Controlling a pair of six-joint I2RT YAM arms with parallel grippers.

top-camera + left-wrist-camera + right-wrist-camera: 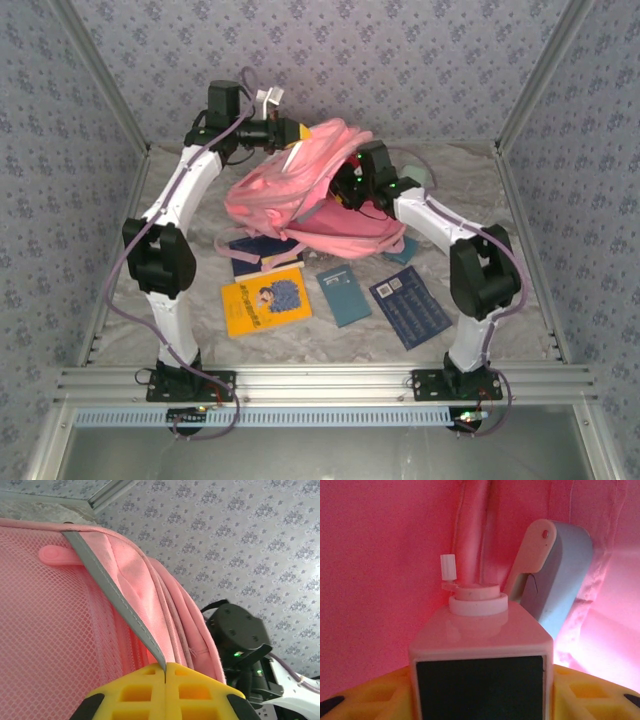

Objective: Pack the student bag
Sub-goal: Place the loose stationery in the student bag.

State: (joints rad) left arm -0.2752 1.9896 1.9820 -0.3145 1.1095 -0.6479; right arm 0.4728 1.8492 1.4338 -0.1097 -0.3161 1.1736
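The pale marbled table carries the student bag at its far middle, the bag's top lifted off the surface and its opening turned to the right. The left arm arches over from the left to the bag's far top edge, and the right arm reaches in from the right, its wrist buried in the opening.

Four books lie flat on the near side of the bag:
- a dark book partly under its near edge
- a yellow book to the left
- a dark blue book to the right
- a smaller teal book between those two

The left gripper has its yellow fingers pressed together, pinching a grey stripe that runs across the bag's pink mesh. Inside the pink lining, the right gripper holds a white box with a dark front panel and a round white cap, one finger on each side. Just beyond it to the right, a grey and white hinged item, shaped like a stapler, leans against the fabric.
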